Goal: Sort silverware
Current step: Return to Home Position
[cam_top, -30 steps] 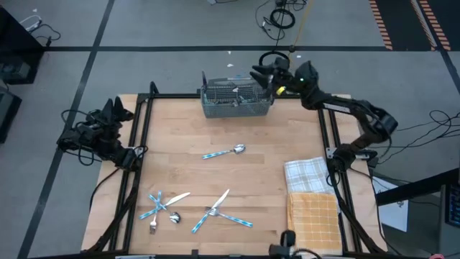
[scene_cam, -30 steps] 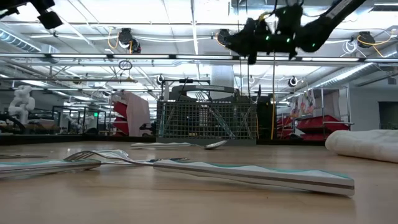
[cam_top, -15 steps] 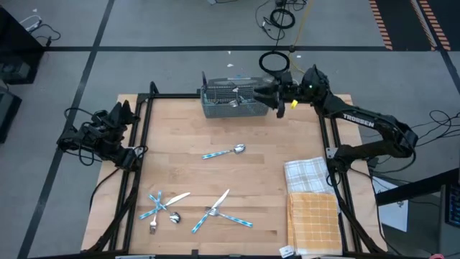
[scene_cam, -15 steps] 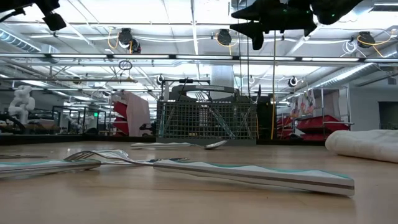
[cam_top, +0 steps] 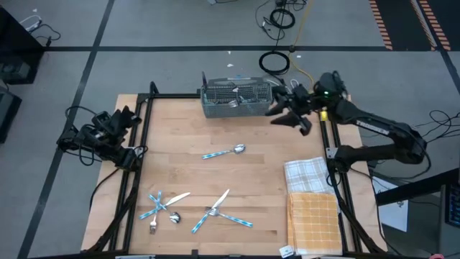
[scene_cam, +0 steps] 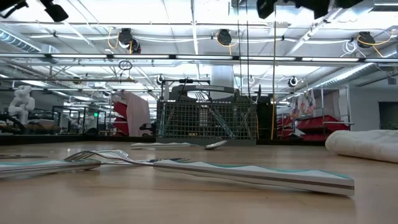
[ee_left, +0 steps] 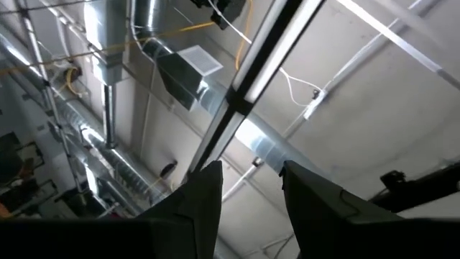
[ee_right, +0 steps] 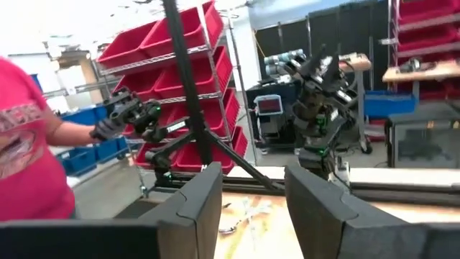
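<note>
Teal-handled silverware lies flat on the wooden table: one spoon mid-table, a crossed group at the near left, and another group beside it. More pieces stand in the grey wire-mesh caddy at the far edge. My right gripper is open and empty, high above the table just right of the caddy. Only its underside shows at the top of the low view. My left gripper waits open at the table's left edge, pointing up.
A white checked towel and a yellow one lie at the near right. The black frame rails run along the table's sides. A person in a pink shirt stands beyond the table's near side.
My right gripper has gone from over the caddy's right end toward the table's right and near edges. It has also risen, so that it is almost out of the top of the low view. The silverware and the caddy have stayed where they were.
</note>
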### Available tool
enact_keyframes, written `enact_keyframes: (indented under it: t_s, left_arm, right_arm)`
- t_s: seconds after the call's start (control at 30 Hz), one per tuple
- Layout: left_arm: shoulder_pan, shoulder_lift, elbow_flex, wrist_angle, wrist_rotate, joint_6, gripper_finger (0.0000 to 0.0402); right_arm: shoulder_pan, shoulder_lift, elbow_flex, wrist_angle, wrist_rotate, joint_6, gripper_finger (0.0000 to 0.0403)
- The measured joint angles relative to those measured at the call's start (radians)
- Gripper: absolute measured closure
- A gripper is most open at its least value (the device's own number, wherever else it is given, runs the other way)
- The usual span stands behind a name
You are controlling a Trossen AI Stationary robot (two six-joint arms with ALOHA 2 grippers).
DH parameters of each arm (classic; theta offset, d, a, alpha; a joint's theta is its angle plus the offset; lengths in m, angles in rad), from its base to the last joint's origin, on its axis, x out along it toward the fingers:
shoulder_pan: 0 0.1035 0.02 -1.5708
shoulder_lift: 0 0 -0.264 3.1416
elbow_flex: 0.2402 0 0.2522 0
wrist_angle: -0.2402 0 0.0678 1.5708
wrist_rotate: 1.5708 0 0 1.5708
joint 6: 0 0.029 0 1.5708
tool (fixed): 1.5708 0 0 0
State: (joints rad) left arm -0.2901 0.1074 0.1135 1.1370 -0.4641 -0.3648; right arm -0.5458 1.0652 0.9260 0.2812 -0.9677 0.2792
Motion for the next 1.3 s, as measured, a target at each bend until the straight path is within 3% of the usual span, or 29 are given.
enact_keyframes:
  t_s: [0.23,0.43,0.73,1.0,1.3]
  left_arm:
    - [0.0,0.0,0.0,-0.005,0.024,-0.005,0.0249]
    - [0.0,0.0,0.0,-0.028,0.042,-0.022,0.0249]
    - [0.0,0.0,0.0,-0.04,0.09,-0.108,0.0249]
    - [0.0,0.0,0.0,-0.042,0.07,-0.04,0.0249]
    - [0.0,0.0,0.0,-0.079,0.055,0.001,0.0249]
  right_arm:
    - [-0.046,-0.176,0.0,-0.313,-0.002,-0.17,0.0273]
    - [-0.065,-0.283,-0.002,-0.465,0.003,-0.226,0.0273]
    - [-0.07,-0.468,-0.184,-0.427,0.129,-0.182,0.0273]
    - [-0.07,-0.654,-0.39,-0.237,0.155,-0.063,0.0273]
    - [-0.07,-0.817,-0.487,-0.235,0.215,-0.025,0.0273]
